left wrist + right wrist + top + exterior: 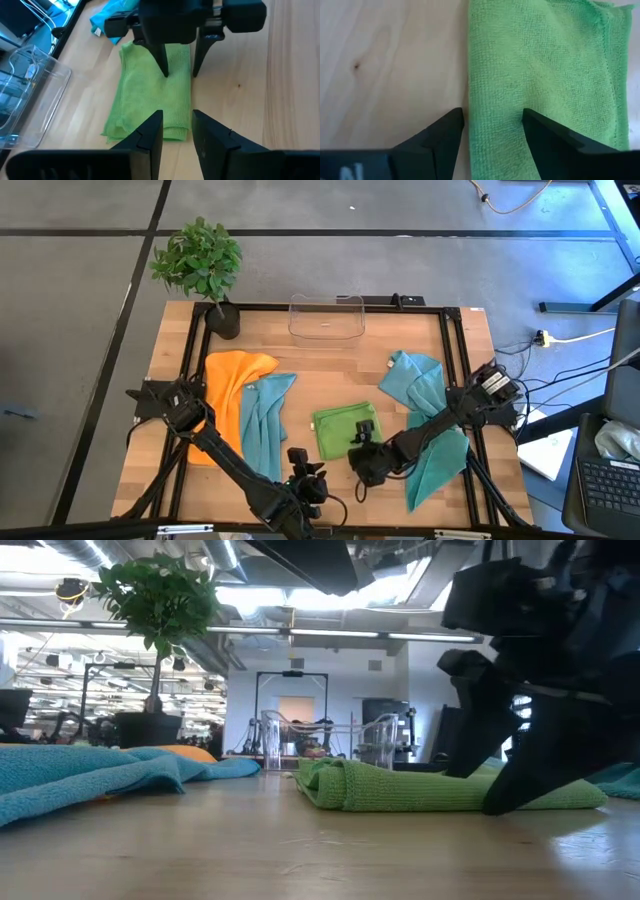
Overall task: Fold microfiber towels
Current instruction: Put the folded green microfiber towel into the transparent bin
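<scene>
Wooden table (320,360) | right pincer (362,442) parted, straddling green towel (340,432) edge

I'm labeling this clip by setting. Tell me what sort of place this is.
Probably a robotics lab or workshop in an open office space. The low view shows exposed ceiling ducts and strip lights; the high view shows a framed wooden table on bare floor, with cables beside it.
</scene>
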Action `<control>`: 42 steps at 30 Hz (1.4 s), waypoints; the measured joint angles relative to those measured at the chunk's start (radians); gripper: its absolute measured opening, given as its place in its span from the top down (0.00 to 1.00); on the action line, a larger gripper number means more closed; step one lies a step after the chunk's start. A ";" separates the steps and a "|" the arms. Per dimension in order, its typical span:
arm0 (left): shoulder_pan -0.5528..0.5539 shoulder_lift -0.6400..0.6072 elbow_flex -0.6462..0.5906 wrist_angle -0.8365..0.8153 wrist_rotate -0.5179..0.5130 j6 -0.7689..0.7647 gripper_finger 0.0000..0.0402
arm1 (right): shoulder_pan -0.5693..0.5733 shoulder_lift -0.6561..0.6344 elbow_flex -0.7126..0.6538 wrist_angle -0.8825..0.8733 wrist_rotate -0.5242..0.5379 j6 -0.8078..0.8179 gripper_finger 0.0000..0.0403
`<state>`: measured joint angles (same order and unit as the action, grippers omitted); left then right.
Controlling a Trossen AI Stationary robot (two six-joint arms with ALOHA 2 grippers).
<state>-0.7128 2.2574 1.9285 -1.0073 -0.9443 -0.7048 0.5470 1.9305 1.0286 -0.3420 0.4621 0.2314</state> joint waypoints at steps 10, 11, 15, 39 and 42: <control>-0.001 0.000 0.000 0.000 0.018 -0.025 0.76 | -0.020 -0.001 0.000 0.009 -0.038 -0.049 0.58; -0.001 0.000 0.000 0.000 0.019 -0.026 0.76 | -0.020 -0.001 0.000 0.010 -0.040 -0.056 0.58; -0.001 0.000 0.000 0.000 0.019 -0.023 0.76 | -0.023 -0.001 0.000 0.018 -0.076 -0.094 0.61; -0.030 0.000 0.000 -0.001 0.022 -0.025 0.76 | -0.125 0.004 0.027 0.041 -0.067 -0.317 0.99; -0.046 0.000 0.000 -0.001 0.023 -0.032 0.76 | -0.150 0.009 0.074 -0.013 -0.065 -0.345 0.99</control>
<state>-0.7584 2.2570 1.9282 -1.0080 -0.9218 -0.7370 0.3970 1.9395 1.1025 -0.3550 0.3971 -0.1139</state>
